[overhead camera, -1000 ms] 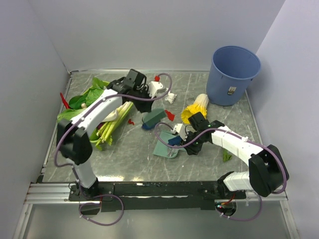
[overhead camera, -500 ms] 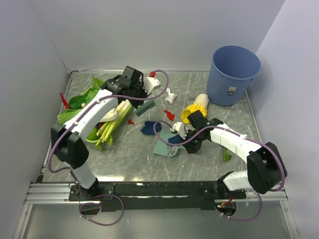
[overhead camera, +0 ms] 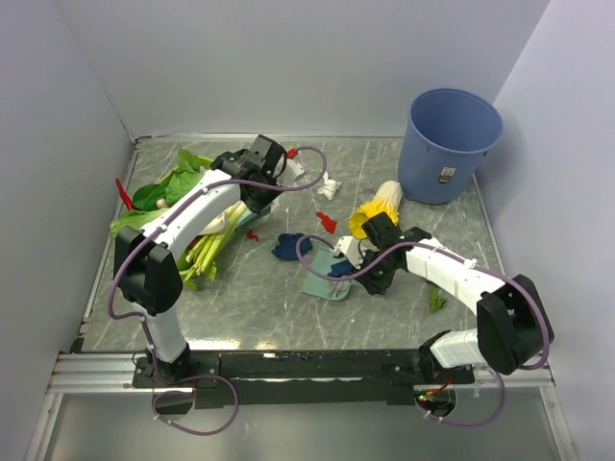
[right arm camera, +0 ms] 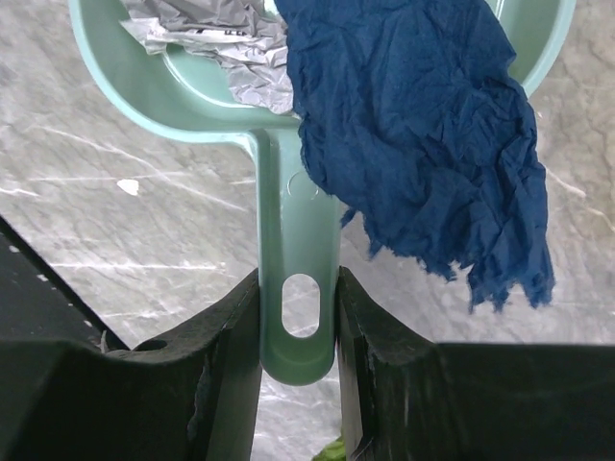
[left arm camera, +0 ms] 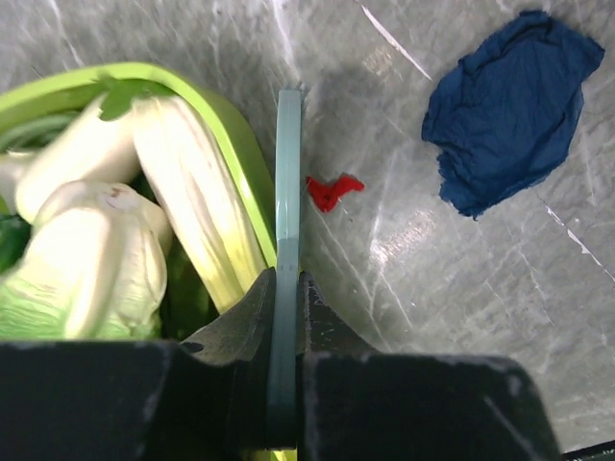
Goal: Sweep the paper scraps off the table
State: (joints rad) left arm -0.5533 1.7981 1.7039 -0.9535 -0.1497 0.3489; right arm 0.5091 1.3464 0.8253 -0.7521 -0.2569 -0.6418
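Observation:
My left gripper is shut on a thin teal brush, held edge-on beside the leafy vegetables. A dark blue paper scrap and a small red scrap lie on the table to its right. My right gripper is shut on the handle of a pale green dustpan. The pan holds a dark blue scrap and a white crumpled scrap. A red scrap and a white scrap lie farther back.
Leafy green vegetables lie at the left. A yellow-and-white frilly vegetable lies beside a blue bin at the back right. A green bit lies by the right arm. Pale walls enclose the table.
My left gripper has drawn the brush back from the table's middle toward the vegetables, leaving the dark blue scrap on the table. The dustpan has shifted slightly.

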